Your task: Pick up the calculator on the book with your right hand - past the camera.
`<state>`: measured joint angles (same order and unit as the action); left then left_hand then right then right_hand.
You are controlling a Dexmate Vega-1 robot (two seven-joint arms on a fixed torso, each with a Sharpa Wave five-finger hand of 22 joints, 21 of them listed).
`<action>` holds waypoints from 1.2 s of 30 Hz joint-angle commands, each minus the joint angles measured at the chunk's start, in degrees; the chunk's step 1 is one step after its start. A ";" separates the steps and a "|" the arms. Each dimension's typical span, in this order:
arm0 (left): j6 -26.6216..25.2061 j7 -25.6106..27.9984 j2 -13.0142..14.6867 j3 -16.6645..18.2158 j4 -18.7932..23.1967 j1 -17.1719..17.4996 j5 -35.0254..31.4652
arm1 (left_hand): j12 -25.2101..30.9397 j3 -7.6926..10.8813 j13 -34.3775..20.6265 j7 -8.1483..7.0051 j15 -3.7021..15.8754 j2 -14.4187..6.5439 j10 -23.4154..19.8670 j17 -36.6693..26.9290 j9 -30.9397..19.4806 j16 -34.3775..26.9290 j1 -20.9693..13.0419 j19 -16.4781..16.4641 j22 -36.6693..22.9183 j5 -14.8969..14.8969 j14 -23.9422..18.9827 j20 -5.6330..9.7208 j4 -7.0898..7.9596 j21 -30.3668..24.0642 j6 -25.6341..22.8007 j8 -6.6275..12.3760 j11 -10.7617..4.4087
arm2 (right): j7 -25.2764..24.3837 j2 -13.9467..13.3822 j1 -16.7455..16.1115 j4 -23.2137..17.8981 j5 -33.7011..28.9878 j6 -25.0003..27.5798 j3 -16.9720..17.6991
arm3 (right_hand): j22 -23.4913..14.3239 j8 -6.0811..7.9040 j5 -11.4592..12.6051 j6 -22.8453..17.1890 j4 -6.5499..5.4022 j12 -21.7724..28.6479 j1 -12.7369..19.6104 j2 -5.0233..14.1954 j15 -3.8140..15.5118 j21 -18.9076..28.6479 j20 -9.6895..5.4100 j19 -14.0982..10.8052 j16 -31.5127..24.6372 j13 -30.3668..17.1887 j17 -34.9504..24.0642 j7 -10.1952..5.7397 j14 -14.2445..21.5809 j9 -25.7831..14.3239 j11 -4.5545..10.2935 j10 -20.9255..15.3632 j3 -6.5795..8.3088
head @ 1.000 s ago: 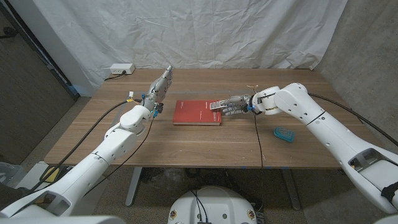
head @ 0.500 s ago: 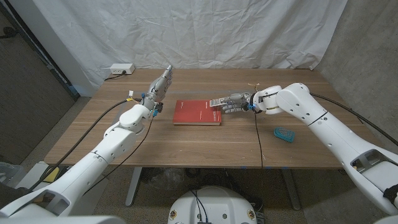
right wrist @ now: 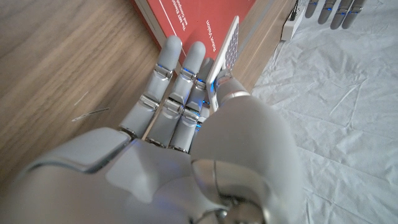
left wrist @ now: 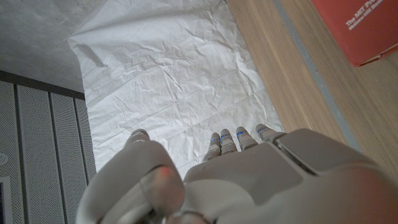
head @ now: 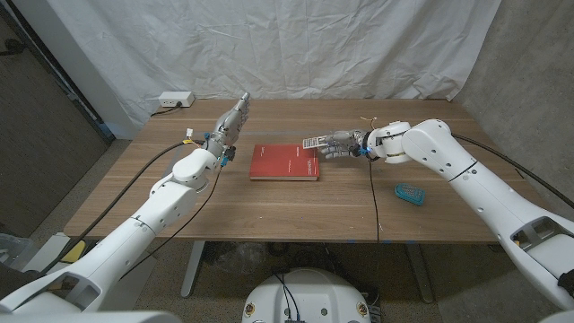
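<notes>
Now: calculator lifted off the book

Reaching in from the counter's [head: 269,202] right side, the right hand [head: 342,145] pinches the calculator [head: 312,144] between thumb and fingers, holding it in the air just past the red book's [head: 283,162] far right corner. The left hand [head: 231,122] hangs raised above the counter left of the book, fingers extended, gripping nothing. A teal object [head: 410,193] lies near the right edge, well apart from the book.
</notes>
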<state>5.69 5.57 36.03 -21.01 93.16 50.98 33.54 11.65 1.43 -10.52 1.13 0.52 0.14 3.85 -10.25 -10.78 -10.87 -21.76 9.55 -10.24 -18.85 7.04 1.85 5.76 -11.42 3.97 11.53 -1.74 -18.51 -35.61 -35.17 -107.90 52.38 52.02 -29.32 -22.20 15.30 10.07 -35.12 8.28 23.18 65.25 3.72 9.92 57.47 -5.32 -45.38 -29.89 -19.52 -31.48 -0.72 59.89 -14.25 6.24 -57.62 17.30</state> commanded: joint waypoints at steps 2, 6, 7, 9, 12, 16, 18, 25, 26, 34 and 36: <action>-0.50 0.54 -0.07 -0.07 0.67 0.10 0.01 | 0.02 -0.42 -0.32 0.11 -0.55 -0.25 0.07 -0.18 -0.11 0.15 -0.33 1.57 -0.31 0.07 0.21 1.20 -0.01 -0.26 -0.06 -0.09 0.14 | -0.20 -1.78 -0.97 -2.46 0.87 -1.35 1.26 | -0.16 0.18 -0.01 -0.45 0.12 0.35 0.20 0.23 1.63 0.79 -7.11 0.15 -0.32 -0.33 -0.15 0.03 0.62 -0.25 2.59 -3.25 -0.16; -0.34 0.68 0.07 -0.06 1.11 0.37 -0.23 | 0.01 -0.48 -0.32 0.14 -0.51 -0.28 0.08 -0.18 -0.11 0.14 -0.34 1.53 -0.31 0.07 0.20 1.25 -0.01 -0.28 -0.03 -0.11 0.05 | -0.60 -2.22 -0.97 -3.25 1.31 -0.92 1.46 | -0.17 0.15 -0.01 -0.51 0.15 0.45 0.23 0.20 2.05 1.18 -7.12 -0.04 -0.34 -0.51 -0.08 0.01 1.04 -0.25 2.68 -3.55 -0.20; -0.24 0.84 0.13 -0.03 1.27 0.49 -0.39 | 0.01 -0.50 -0.32 0.15 -0.59 -0.28 0.09 -0.18 -0.11 0.15 -0.34 1.57 -0.31 0.08 0.22 1.22 -0.01 -0.26 0.00 -0.12 0.05 | -0.63 -2.38 -1.07 -3.51 1.37 -1.00 1.55 | -0.17 0.15 -0.01 -0.52 0.14 0.45 0.24 0.21 2.03 1.27 -7.13 -0.10 -0.36 -0.54 -0.06 0.02 1.14 -0.26 2.75 -3.56 -0.20; -0.39 1.06 0.27 0.12 1.64 0.73 -0.35 | -0.03 -0.52 -0.32 0.10 -0.54 -0.30 0.19 -0.18 -0.11 0.15 -0.35 1.53 -0.31 0.08 0.22 1.25 -0.01 -0.28 0.01 -0.12 0.02 | -0.76 -2.69 -1.38 -4.06 1.57 -1.18 1.80 | -0.17 0.16 -0.01 -0.58 0.16 0.48 0.28 0.22 2.00 1.49 -7.14 -0.22 -0.33 -0.63 -0.02 0.11 1.26 -0.28 2.70 -3.67 -0.19; -0.69 1.40 0.70 0.31 2.33 1.07 -0.51 | 0.03 -0.56 -0.32 0.07 -0.54 -0.32 0.05 -0.18 -0.11 0.13 -0.37 1.54 -0.31 0.08 0.18 1.22 -0.01 -0.27 -0.02 -0.11 0.06 | -1.01 -3.18 -1.83 -4.90 1.85 -1.37 2.16 | -0.16 0.13 -0.02 -0.59 0.13 0.49 0.24 0.23 2.07 1.75 -7.14 -0.29 -0.24 -0.74 0.00 0.10 1.23 -0.30 2.62 -3.79 -0.23; -0.15 1.76 0.61 0.61 2.72 1.59 -0.50 | 0.01 -0.62 -0.31 0.08 -0.56 -0.35 0.11 -0.18 -0.11 0.13 -0.39 1.50 -0.31 0.09 0.17 1.26 -0.01 -0.29 -0.06 -0.10 -0.07 | -1.38 -3.76 -2.37 -5.94 2.16 -1.75 2.59 | -0.15 0.11 -0.01 -0.66 0.11 0.49 0.27 0.30 2.04 2.00 -7.14 -0.25 -0.18 -0.87 -0.01 0.04 1.27 -0.29 2.66 -3.87 -0.24; -0.13 1.80 0.56 0.60 2.89 1.73 -0.45 | 0.00 -0.64 -0.31 0.10 -0.57 -0.36 0.13 -0.18 -0.11 0.12 -0.40 1.51 -0.31 0.09 0.15 1.31 -0.01 -0.29 -0.06 -0.09 -0.05 | -1.28 -4.09 -2.74 -6.57 2.31 -2.32 2.88 | -0.14 0.10 -0.02 -0.67 0.12 0.45 0.27 0.27 1.98 2.09 -7.14 -0.22 -0.18 -0.92 0.00 0.10 1.37 -0.29 2.68 -3.81 -0.25; -0.02 1.75 0.47 0.46 3.12 1.84 -0.58 | 0.03 -0.73 -0.31 0.15 -0.56 -0.40 0.05 -0.18 -0.11 0.12 -0.43 1.50 -0.31 0.10 0.15 1.29 -0.02 -0.29 -0.13 -0.07 -0.09 | -1.04 -4.85 -3.38 -7.78 2.43 -3.78 3.15 | -0.11 0.08 -0.01 -0.72 0.14 0.42 0.35 0.35 2.00 2.45 -7.15 -0.17 -0.14 -1.11 -0.06 0.03 1.38 -0.33 2.76 -3.85 -0.27; -0.11 1.67 0.43 0.42 3.09 1.77 -0.48 | 0.02 -0.74 -0.31 0.14 -0.56 -0.40 0.08 -0.18 -0.11 0.13 -0.43 1.50 -0.31 0.10 0.17 1.29 -0.02 -0.29 -0.10 -0.08 -0.05 | -1.05 -4.96 -3.55 -7.97 2.45 -4.05 3.24 | -0.11 0.08 -0.01 -0.74 0.11 0.42 0.35 0.42 2.11 2.52 -7.15 -0.16 -0.11 -1.14 -0.09 0.01 1.31 -0.34 2.84 -3.88 -0.26; -0.33 1.84 0.29 0.17 3.20 1.59 -0.79 | 0.03 -0.83 -0.31 0.15 -0.54 -0.44 0.05 -0.18 -0.11 0.12 -0.46 1.51 -0.31 0.11 0.14 1.26 -0.01 -0.29 -0.14 -0.07 -0.01 | -1.24 -6.03 -4.48 -9.36 2.87 -5.42 4.09 | -0.07 0.06 -0.02 -0.85 0.13 0.40 0.39 0.39 2.13 2.94 -7.15 -0.04 -0.12 -1.36 -0.13 -0.07 1.57 -0.36 2.78 -4.01 -0.33; -0.17 1.49 0.27 0.20 3.05 1.57 -0.58 | 0.05 -0.87 -0.31 0.16 -0.57 -0.46 0.00 -0.18 -0.11 0.12 -0.47 1.52 -0.31 0.11 0.16 1.23 -0.02 -0.29 -0.08 -0.10 -0.02 | -1.19 -6.26 -4.69 -9.55 3.02 -5.77 4.29 | -0.06 0.05 -0.02 -0.87 0.06 0.37 0.31 0.45 2.22 3.05 -7.15 -0.01 -0.10 -1.41 -0.13 -0.09 1.62 -0.37 2.93 -3.98 -0.35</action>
<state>5.41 7.27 36.46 -20.62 96.08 52.55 32.95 11.65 0.86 -10.52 1.13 0.52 -0.09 3.85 -10.24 -10.78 -10.87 -21.98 9.55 -10.24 -18.85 7.04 1.85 5.67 -11.42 3.97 11.53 -1.74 -19.58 -40.39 -38.56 -115.44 54.79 48.21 -26.14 -22.18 15.31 9.86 -35.42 8.42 23.38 65.24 3.71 10.33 60.14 -5.32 -45.38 -29.89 -20.66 -31.48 -1.03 60.93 -14.52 5.93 -57.93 16.98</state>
